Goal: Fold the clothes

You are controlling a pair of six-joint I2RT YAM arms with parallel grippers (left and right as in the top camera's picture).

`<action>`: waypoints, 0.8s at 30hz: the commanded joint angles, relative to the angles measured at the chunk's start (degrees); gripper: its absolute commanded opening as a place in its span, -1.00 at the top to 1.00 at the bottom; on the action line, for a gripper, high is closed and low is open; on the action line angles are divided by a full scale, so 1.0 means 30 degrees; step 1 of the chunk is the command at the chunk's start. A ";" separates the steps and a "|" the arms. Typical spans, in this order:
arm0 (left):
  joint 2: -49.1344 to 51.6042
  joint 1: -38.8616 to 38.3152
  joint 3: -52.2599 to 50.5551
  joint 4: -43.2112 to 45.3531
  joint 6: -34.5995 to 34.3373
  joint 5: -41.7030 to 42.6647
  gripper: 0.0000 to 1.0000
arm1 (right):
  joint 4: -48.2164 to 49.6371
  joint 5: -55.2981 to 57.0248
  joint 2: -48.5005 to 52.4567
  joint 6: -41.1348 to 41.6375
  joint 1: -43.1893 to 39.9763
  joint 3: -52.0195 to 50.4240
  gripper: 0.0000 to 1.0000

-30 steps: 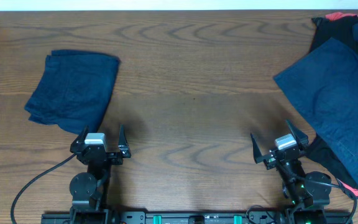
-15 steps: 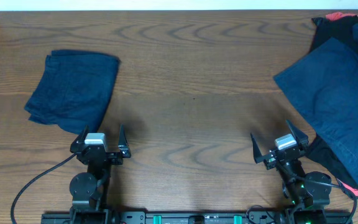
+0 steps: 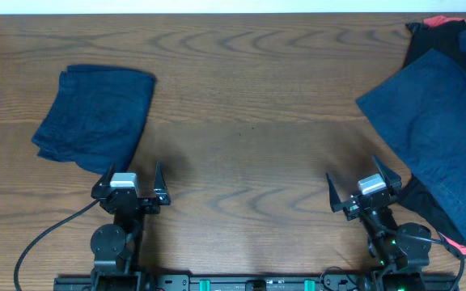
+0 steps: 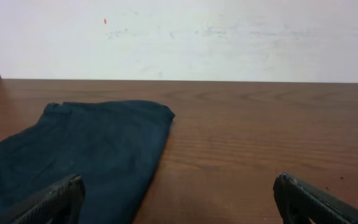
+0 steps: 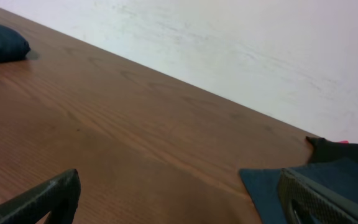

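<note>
A folded bundle of dark navy clothes (image 3: 95, 115) lies at the left of the table; the left wrist view shows it (image 4: 86, 149) just ahead of my left gripper. An unfolded navy garment (image 3: 439, 137) is spread at the right edge over a black and red-trimmed piece (image 3: 435, 24); its corner (image 5: 272, 190) shows in the right wrist view. My left gripper (image 3: 130, 179) stands open near the front edge, just below the folded bundle. My right gripper (image 3: 362, 184) stands open beside the spread garment's near corner. Neither holds anything.
The wooden table (image 3: 249, 121) runs to a white wall at the back (image 4: 229, 37). Arm bases and a black cable (image 3: 39, 242) sit along the front edge. More dark cloth with red trim (image 3: 459, 242) hangs at the front right.
</note>
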 commanded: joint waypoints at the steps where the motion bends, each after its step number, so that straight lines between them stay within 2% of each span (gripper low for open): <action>1: -0.0117 0.0066 -0.0255 -0.0823 0.0262 -0.0219 -0.96 | -0.0066 -0.0146 -0.0124 -0.0226 0.0270 -0.0036 -0.99; 20: -0.0117 0.0058 -0.0255 -0.0816 0.0248 -0.0204 -0.96 | 0.0597 -0.0226 -0.0124 -0.0036 0.0270 -0.0029 -0.98; 22: -0.0117 0.0066 -0.0255 -0.0801 -0.0131 -0.0219 -0.96 | 0.0933 -0.0306 -0.0131 0.0627 0.0270 -0.0029 -0.99; 24: -0.0109 0.0066 -0.0087 -0.0860 -0.1508 -0.0219 -0.96 | 0.1086 -0.0015 -0.0124 0.1894 0.0262 -0.0022 -0.98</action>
